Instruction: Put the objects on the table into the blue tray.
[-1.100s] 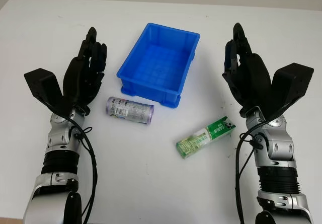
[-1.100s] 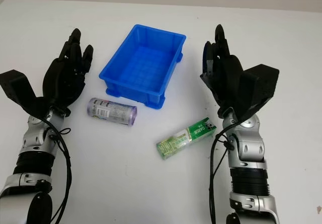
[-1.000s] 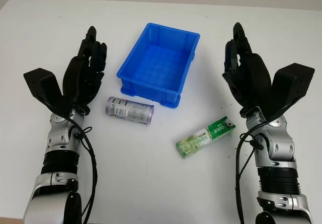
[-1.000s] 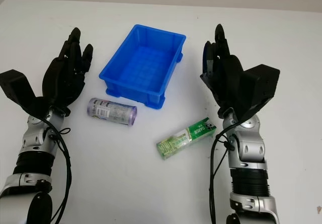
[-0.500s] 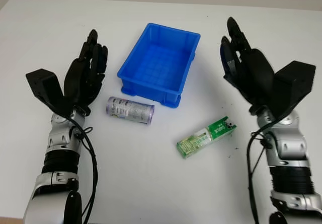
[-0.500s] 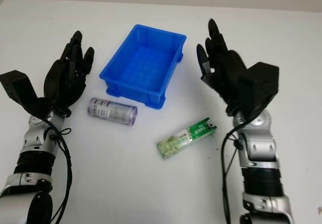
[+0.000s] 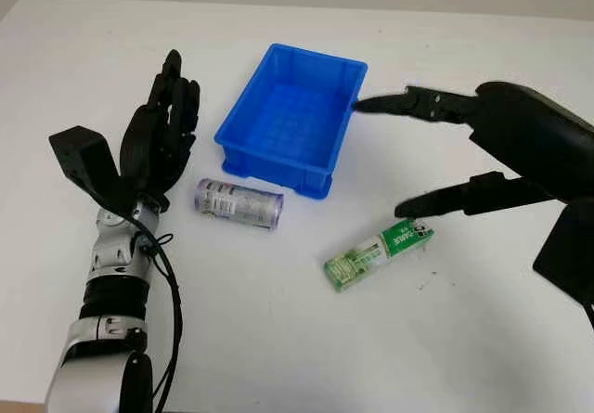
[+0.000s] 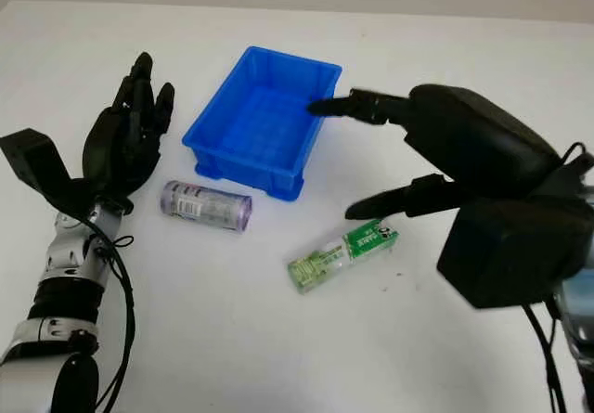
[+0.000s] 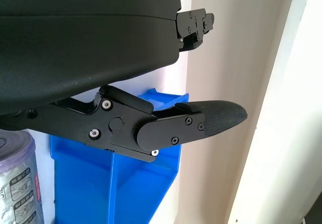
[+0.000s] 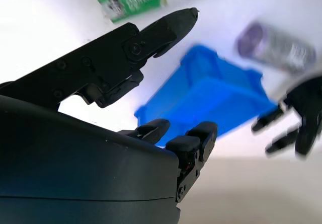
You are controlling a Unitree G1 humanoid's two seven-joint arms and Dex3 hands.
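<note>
Right hand (image 7: 520, 148) open, holding nothing, raised over the table (image 7: 278, 339) just right of the blue tray (image 7: 295, 119); one fingertip (image 7: 364, 106) sits close to the tray's right rim, another (image 7: 405, 211) hangs just above the green carton (image 7: 378, 253). Carton lies flat on the table, in front of the tray and to its right. Purple can (image 7: 238, 203) lies on its side just in front of the tray's left corner. Left hand (image 7: 156, 144) open, left of the tray, beside the can, holding nothing. Tray holds nothing.
</note>
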